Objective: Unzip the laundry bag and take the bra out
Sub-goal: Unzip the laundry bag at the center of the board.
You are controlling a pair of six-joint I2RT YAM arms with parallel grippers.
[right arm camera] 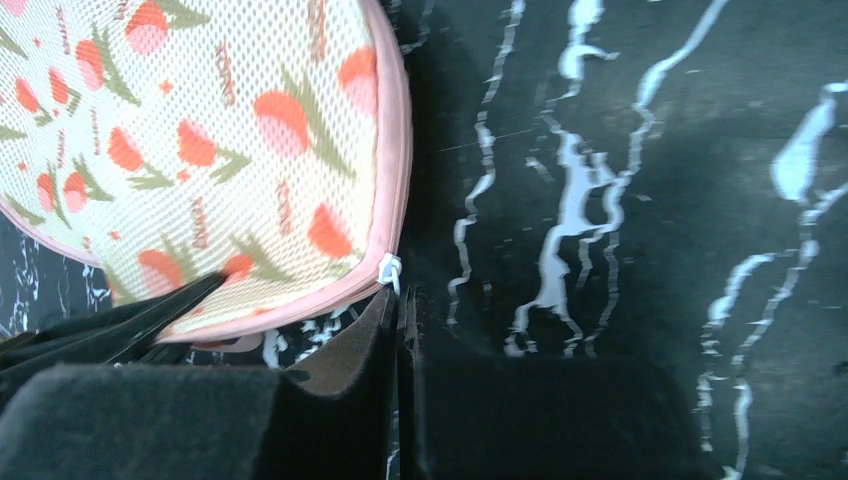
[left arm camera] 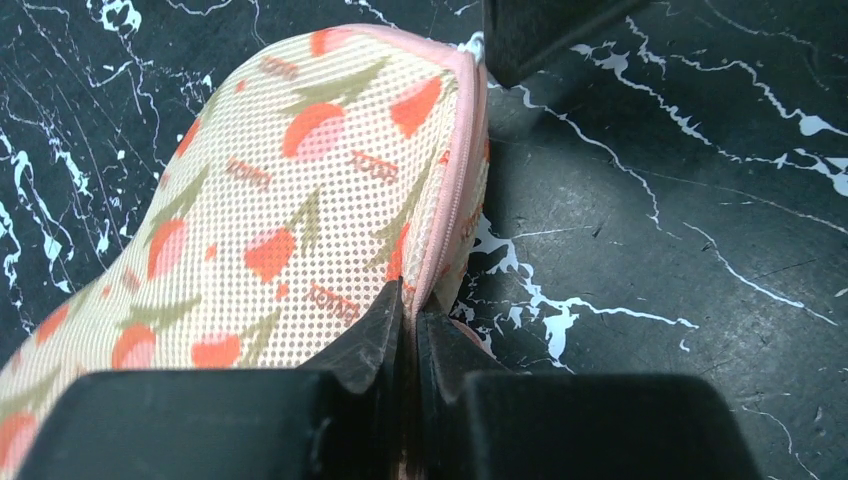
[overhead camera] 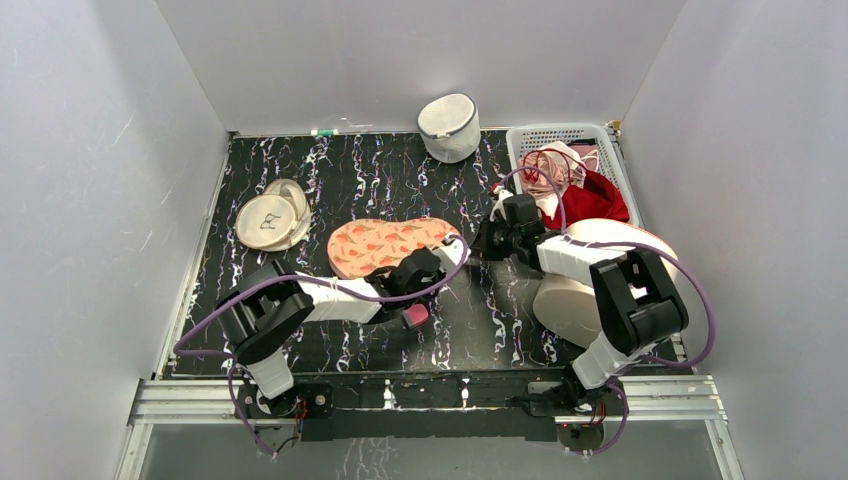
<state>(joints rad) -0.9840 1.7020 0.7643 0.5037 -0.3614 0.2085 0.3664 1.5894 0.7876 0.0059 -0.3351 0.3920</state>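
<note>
nearest the bases, the left gripper (left arm camera: 410, 308) sits low over the black marbled table (overhead camera: 500, 320). its fingers are pressed fully together on the pink-piped near edge of the laundry bag (overhead camera: 385, 243), w/ the seam pinched between the pads. prob an anchor hold, so the bag can't slide or bunch when the zip gets pulled.

bag lies flat mid-table, print side up, and the zip looks closed along every edge i can see. bra isn't visible anywhere. my guess is it's inside, so removal hasn't begun.

at the bag's right end the right gripper (right arm camera: 400, 300) is also closed tight, tips right at the small white zip pull (right arm camera: 388, 270). can't tell if the tab is actually caught between the pads or just touching them. placement fits a pull along the edge, away from the left pinch.

further back: cream round pouch (overhead camera: 272, 215) on the left, white basket (overhead camera: 560, 131) w/ a dark red garment (overhead camera: 598, 200) on the right, white mesh bag (overhead camera: 449, 127) at the far edge. pouch and mesh bag well apart from the grippers, basket close by the right one.
</note>
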